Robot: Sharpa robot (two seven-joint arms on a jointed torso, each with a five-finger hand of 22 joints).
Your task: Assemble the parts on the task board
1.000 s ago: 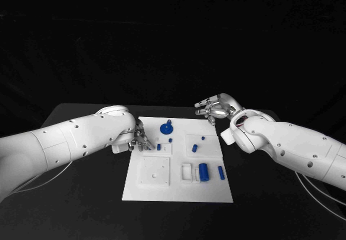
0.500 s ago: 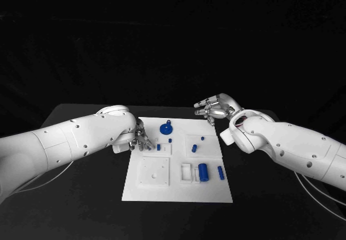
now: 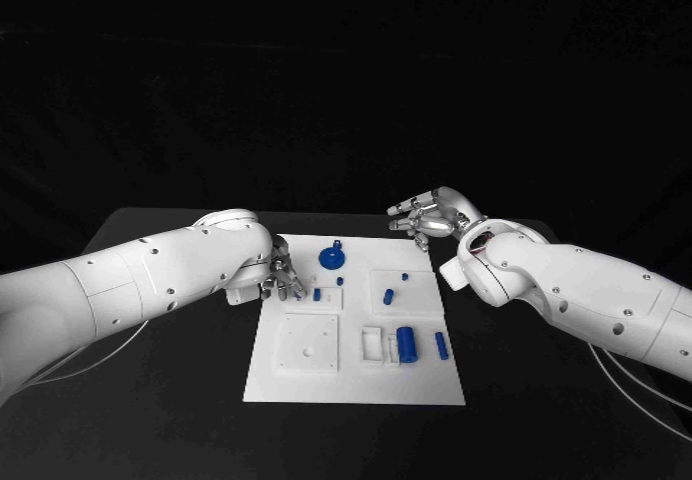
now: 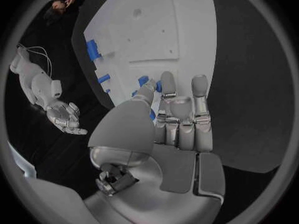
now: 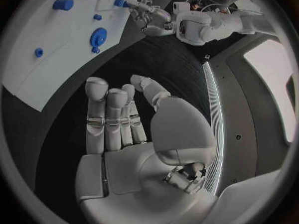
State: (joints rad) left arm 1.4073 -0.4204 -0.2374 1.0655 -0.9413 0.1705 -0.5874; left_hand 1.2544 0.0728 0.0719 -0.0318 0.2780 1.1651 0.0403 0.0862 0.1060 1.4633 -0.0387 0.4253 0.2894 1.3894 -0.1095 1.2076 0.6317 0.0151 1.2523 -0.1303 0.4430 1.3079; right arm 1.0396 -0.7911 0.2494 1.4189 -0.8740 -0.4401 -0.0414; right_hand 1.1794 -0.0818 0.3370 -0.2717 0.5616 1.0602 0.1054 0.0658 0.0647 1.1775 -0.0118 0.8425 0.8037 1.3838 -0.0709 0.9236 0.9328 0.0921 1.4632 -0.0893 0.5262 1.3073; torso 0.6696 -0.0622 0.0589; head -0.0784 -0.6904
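Nearest the robot, the board [image 3: 296, 385] carries a blue cylinder [image 3: 408, 343] and a slimmer peg [image 3: 441, 346] lying beside white sockets, likely parked there until their turn. Further up sits a short blue piece [image 3: 388, 296] on a raised square, and a round blue disc [image 3: 333, 259] near the far edge. The left hand [image 3: 274, 283] hovers at the board's left edge with fingers reaching down toward a small blue peg [image 3: 317, 295]; from the left wrist view its fingertips [image 4: 167, 81] seem to close around a blue part, though whether it is truly pinched I cannot tell. The right hand [image 3: 427, 221] waits beyond the far right corner, empty, fingers loosely spread, kept off the board so the left can work
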